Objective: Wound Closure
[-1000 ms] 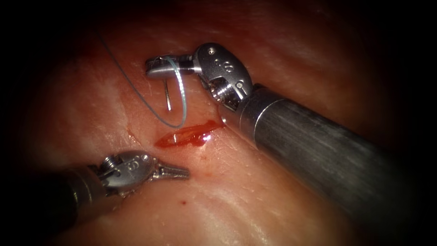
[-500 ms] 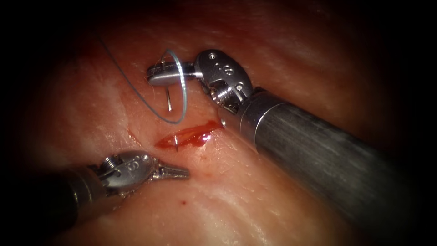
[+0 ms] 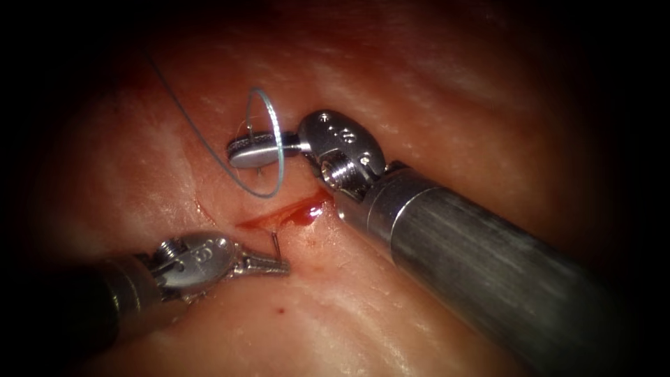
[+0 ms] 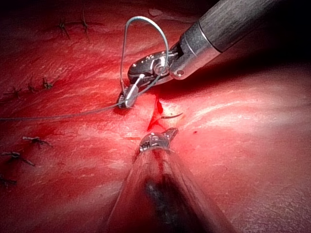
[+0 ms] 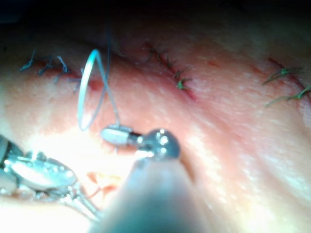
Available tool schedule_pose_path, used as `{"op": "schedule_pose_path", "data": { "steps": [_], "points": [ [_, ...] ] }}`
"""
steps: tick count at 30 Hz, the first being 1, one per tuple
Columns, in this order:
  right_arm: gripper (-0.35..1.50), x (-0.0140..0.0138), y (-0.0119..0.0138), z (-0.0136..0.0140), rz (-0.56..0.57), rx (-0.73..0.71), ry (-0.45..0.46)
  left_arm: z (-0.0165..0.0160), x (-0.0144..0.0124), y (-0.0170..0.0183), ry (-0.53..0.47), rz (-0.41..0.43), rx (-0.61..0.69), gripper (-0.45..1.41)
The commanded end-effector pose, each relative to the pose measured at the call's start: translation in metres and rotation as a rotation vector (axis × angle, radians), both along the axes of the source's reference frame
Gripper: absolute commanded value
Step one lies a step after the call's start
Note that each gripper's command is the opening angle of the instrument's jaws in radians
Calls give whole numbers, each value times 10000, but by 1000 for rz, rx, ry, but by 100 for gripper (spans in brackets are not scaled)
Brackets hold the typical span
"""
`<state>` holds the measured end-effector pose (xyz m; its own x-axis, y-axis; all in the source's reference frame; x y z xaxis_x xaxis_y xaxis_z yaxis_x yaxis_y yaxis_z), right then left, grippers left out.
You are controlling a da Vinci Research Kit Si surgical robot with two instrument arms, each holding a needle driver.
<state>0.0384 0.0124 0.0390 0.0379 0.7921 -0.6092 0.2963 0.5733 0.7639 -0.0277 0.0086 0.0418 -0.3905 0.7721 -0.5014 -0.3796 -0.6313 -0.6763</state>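
- The tissue [image 3: 419,91] is lying pale, moist and glistening, with red fluid [image 3: 307,211] pooling in the short cut [image 3: 279,216].
- The thin curved steel needle [image 3: 276,242] is sitting in the tissue, its tip showing below the cut.
- The right gripper [image 3: 255,149] is clamping the needle's rear.
- The left gripper [image 3: 269,264], closed and empty, is waiting beside the tip.
- The springy looping thread [image 3: 269,139] risks snagging the jaws, I think; twisting could tear the soft edge.

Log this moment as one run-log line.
right tool: holds needle near its tail | needle: through tissue, tip out at cut | thread: looped over right tool | left tool: holds nothing
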Motion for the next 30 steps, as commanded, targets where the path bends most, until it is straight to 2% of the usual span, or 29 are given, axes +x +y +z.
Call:
{"op": "schedule_pose_path", "data": {
  "steps": [1,5,6,9,11,15,19,23,30],
  "points": [
    [-35,4,-2,1,-7,0,2,6,-5,0,-2,1,0,-45],
    [-35,1,-7,-4,-8,-6,0,6,-5,0,-2,1,0,-45],
    [2,2,-4,-4,35,-83,-3,6,-5,0,-2,1,0,-45],
    [71,6,4,-2,95,-183,-24,6,-5,0,-1,0,0,-45],
    [103,8,10,0,127,-221,-43,6,-5,0,-1,0,-1,-45],
    [125,13,22,3,168,-274,-69,6,-4,-1,-1,0,-1,-45],
    [135,17,36,6,201,-315,-92,6,-4,-1,-2,4,-6,-45],
    [136,20,47,6,223,-348,-102,5,-3,-2,-2,4,-6,-45],
    [133,19,52,-6,219,-374,-105,5,-3,-2,-2,4,-6,-45]
  ]
}}
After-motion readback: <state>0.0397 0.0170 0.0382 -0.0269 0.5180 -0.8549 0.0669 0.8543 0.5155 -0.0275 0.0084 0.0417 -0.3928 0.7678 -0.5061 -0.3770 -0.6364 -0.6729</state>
